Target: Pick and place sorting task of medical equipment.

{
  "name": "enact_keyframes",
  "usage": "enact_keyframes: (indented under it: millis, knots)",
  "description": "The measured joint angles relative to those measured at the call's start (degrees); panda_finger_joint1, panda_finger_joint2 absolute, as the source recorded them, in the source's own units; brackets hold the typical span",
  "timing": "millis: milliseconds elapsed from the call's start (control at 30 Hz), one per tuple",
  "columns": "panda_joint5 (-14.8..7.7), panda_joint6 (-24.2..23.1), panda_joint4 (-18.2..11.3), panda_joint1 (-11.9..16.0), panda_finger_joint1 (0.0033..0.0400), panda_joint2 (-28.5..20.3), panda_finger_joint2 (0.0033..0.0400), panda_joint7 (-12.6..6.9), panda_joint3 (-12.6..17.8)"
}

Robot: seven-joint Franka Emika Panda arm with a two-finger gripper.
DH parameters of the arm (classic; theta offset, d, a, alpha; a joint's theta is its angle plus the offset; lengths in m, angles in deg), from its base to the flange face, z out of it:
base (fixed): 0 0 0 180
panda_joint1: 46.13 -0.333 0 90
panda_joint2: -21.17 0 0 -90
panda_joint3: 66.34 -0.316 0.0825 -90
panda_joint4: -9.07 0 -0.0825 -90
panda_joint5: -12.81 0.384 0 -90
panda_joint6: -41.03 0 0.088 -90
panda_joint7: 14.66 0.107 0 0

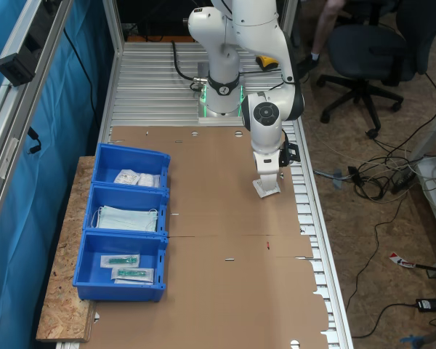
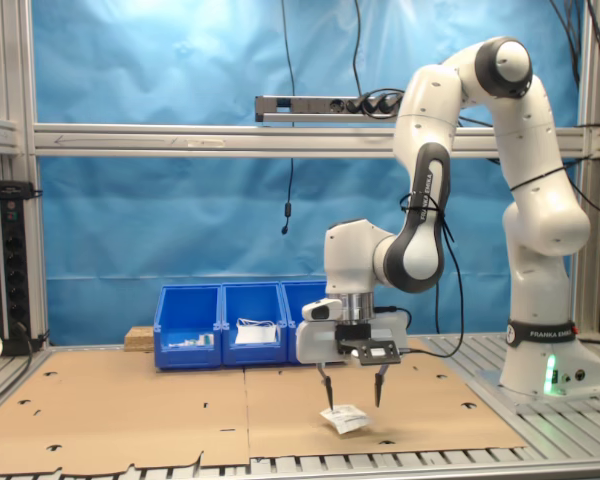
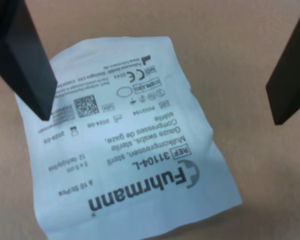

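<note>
Gripper point(image 2: 351, 389) hangs just over white packet point(image 2: 344, 419), jaws spread wide, holding nothing. Packet lies on cardboard point(image 2: 160, 410). Three blue bins point(image 1: 123, 218) side by side.

White sealed packet point(image 3: 132, 145) — flat on brown cardboard.
Roughly square, crinkled, dark print face-up; low centre of the second exterior view point(image 2: 344, 419).

blue curtain point(image 2: 180, 220), office chair point(image 1: 370, 51), floor cables point(image 1: 381, 178)

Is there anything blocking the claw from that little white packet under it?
Nothing visible. The open gripper hangs right above the white packet, which lies alone on the bare cardboard; its fingers straddle it in the wrist view.
</note>
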Motion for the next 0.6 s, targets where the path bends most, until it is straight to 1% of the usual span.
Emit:
enact_keyframes:
  millis: [200, 600]
  knots:
    - [0.0, 0.0, 0.7, 0.0, 0.0400, 1.4, 0.0400, -0.61, 0.7]
    - [0.0, 0.0, 3.4, 0.0, 0.0400, 4.0, 0.0400, -1.33, 0.7]
